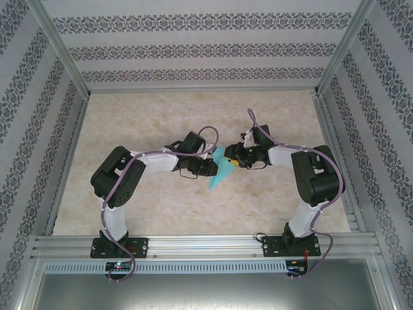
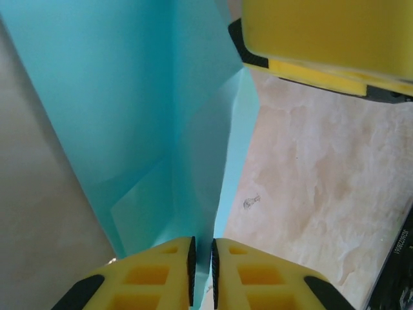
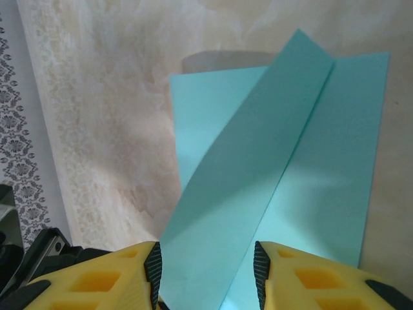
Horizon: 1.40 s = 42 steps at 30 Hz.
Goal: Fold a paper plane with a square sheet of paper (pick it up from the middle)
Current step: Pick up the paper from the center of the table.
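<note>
The paper plane (image 1: pixel 221 169) is a turquoise folded dart held above the table's middle, its point toward the near side. My left gripper (image 1: pixel 211 166) reaches it from the left. In the left wrist view that gripper (image 2: pixel 201 258) is slightly open around the plane's centre fold (image 2: pixel 193 161), with the wings spreading up and away. My right gripper (image 1: pixel 236 158) comes in from the right. In the right wrist view its jaws (image 3: pixel 206 265) stand apart, astride a raised flap (image 3: pixel 258 168) of the paper. One of its yellow fingers (image 2: pixel 322 32) shows over the paper's top edge.
The beige marbled table (image 1: pixel 161 123) lies below, with a small dark mark (image 2: pixel 250 202) near the paper. Patterned walls and aluminium posts (image 1: pixel 61 51) close in the left, right and back. A metal rail (image 1: pixel 206 244) carries both arm bases at the near edge.
</note>
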Available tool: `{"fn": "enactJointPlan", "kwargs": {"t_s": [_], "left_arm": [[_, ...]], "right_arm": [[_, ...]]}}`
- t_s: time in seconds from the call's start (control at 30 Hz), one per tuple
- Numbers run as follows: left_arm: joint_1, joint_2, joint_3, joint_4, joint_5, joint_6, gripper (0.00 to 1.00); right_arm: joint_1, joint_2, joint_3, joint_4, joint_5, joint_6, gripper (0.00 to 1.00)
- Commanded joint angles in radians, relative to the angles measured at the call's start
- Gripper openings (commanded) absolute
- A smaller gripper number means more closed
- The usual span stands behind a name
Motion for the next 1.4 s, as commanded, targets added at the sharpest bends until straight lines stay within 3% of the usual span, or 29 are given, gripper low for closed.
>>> {"fn": "enactJointPlan", "kwargs": {"t_s": [0.0,0.23,0.57,0.97,1.37], "left_arm": [[0.019,0.017,0.031,-0.011,0.009,0.008,0.19],[0.022,0.013,0.046,-0.060,-0.020,0.043,0.23],[0.040,0.012,0.035,-0.027,0.036,0.019,0.00],[0.090,-0.052,0.005,0.094,0.195,-0.075,0.00],[0.116,-0.097,-0.034,0.231,0.283,-0.177,0.00]], "right_arm": [[-0.010,-0.032,-0.014,0.013,-0.020,-0.003,0.44],[-0.013,-0.041,-0.015,0.004,-0.021,-0.008,0.44],[-0.012,-0.044,-0.022,0.012,-0.050,-0.011,0.44],[-0.013,-0.020,-0.061,0.264,-0.163,0.149,0.48],[0.003,-0.013,-0.049,0.350,-0.183,0.231,0.49]]}}
